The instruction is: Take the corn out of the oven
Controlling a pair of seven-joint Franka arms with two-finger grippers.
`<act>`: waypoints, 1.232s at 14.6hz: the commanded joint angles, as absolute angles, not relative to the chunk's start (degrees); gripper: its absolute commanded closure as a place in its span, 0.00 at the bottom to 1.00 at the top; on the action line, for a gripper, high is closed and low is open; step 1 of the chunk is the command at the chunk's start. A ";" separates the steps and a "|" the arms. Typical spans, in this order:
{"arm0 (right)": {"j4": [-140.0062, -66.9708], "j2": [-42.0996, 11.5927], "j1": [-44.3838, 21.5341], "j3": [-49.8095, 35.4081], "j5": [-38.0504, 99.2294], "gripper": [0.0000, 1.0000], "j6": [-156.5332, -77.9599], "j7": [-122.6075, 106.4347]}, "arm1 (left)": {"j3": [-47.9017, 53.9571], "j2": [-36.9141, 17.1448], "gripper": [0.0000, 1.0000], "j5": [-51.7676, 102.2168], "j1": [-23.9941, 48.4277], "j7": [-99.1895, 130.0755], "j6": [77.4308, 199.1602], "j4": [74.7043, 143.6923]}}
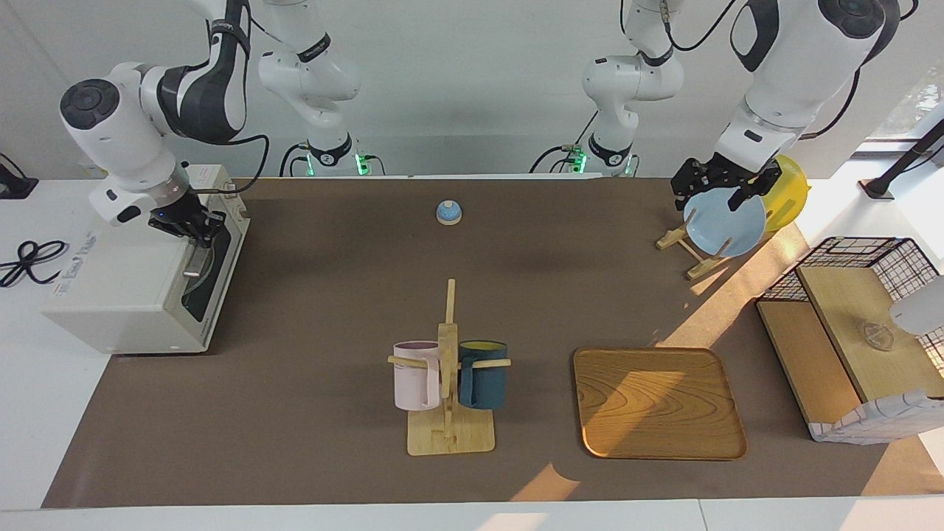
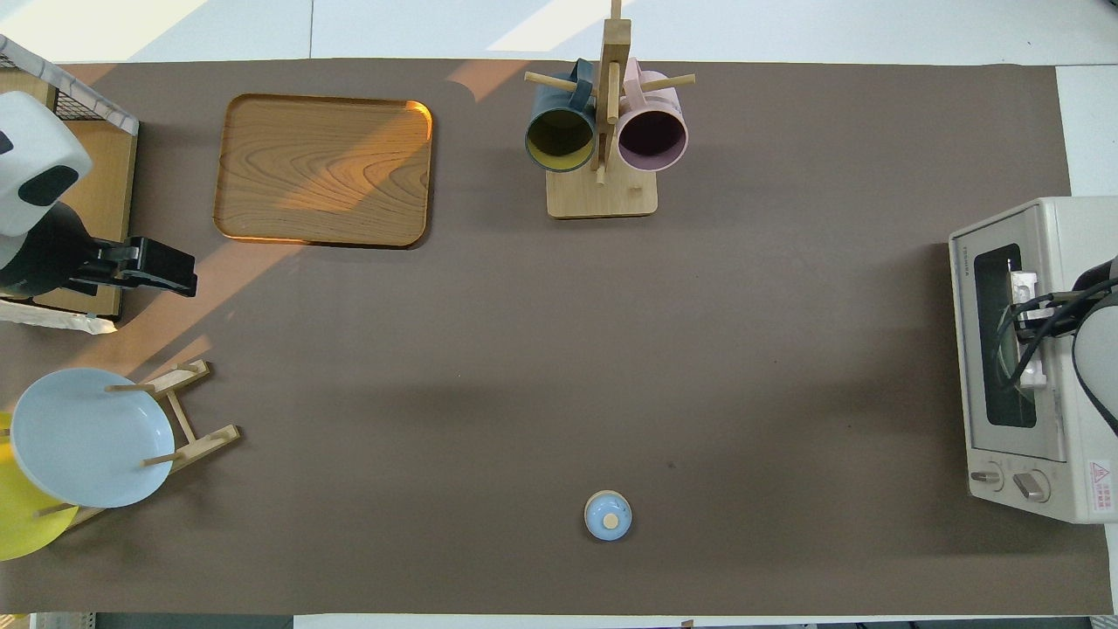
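The white oven [image 1: 125, 284] stands at the right arm's end of the table, with its dark glass door [image 2: 1004, 336] closed. My right gripper [image 1: 193, 230] is at the door's silver bar handle [image 1: 194, 262], over the oven's upper front edge; it also shows in the overhead view [image 2: 1031, 323]. The corn is hidden. My left gripper [image 1: 719, 193] is open and empty, up in the air near the blue plate [image 1: 724, 221], and waits; it also shows in the overhead view [image 2: 144, 266].
A plate rack holds the blue plate and a yellow plate [image 1: 788, 193]. A wooden tray [image 1: 658, 402], a mug stand with a pink mug [image 1: 415, 376] and a dark blue mug [image 1: 483, 375], a small blue bell [image 1: 448, 212] and a wire basket with wooden shelves [image 1: 848, 332] are on the table.
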State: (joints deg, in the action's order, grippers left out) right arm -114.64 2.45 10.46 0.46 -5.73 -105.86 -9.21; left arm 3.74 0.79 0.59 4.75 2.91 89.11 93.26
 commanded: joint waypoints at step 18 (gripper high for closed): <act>-128.06 -8.25 0.44 0.00 2.19 1.00 -132.45 2.11 | 4.04 2.02 0.00 0.97 4.04 3.34 88.59 94.22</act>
